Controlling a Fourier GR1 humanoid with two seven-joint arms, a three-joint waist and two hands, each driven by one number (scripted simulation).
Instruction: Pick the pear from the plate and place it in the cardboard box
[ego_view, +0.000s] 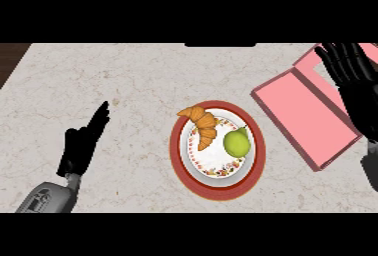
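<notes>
We see the pear (237, 142) on the plate (215, 187), just right of the croissant (202, 123). Our right hand (353, 75), fingers spread, hovers over the pink box (303, 112) right of the plate; our left hand (83, 142) rests open, well left. The pear looks smooth, rounded and likely to roll, so we would grasp its wide belly.
</notes>
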